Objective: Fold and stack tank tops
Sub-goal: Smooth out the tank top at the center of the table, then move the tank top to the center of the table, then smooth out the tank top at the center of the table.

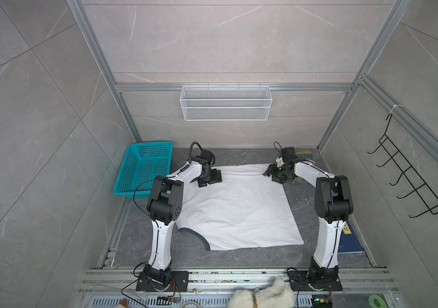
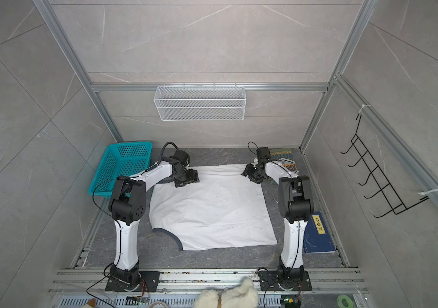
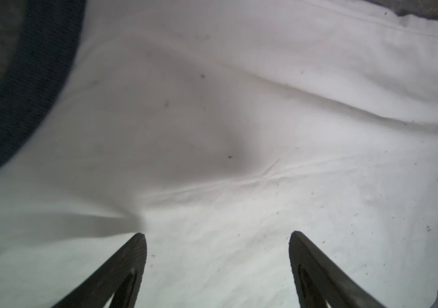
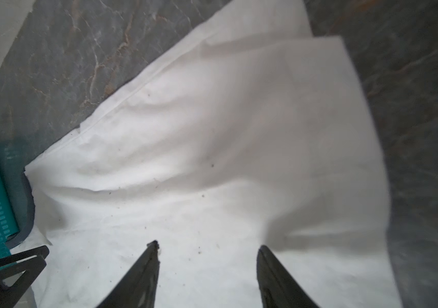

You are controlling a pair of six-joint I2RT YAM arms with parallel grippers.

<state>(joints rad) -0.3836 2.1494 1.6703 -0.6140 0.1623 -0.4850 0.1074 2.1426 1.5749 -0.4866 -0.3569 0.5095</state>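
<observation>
**Status.** The white tank top (image 1: 239, 205) lies spread across the middle of the bench (image 1: 300, 202). Its stitched straight edge faces the far edge, and a curved armhole with navy trim (image 1: 199, 237) sits toward the near left corner. The olive green tank top (image 2: 284, 160) lies at the far right corner, partly hidden behind the right arm.

**End effectors.** The left end effector (image 1: 210, 179) sits over the far left corner of the white cloth. Its wrist view shows the jaws spread wide with nothing between them. The right end effector (image 1: 272, 173) sits at the far right corner of the same cloth. Its jaws are also apart and empty in its wrist view.

**Hazards (assessment).**
- Two cloth layers show at the far right corner in the right wrist view. A shallow pinch may catch the upper layer only, and the garment would then split open when lifted.
- The right end effector works just beside the olive green tank top. A closure placed too far outward could snag that garment and disturb it.
- If the two grips close unevenly, one corner may slip and the fold line will skew.
- The teal basket (image 1: 143, 170) stands near the left arm, so a wide swing risks contact with it.
</observation>
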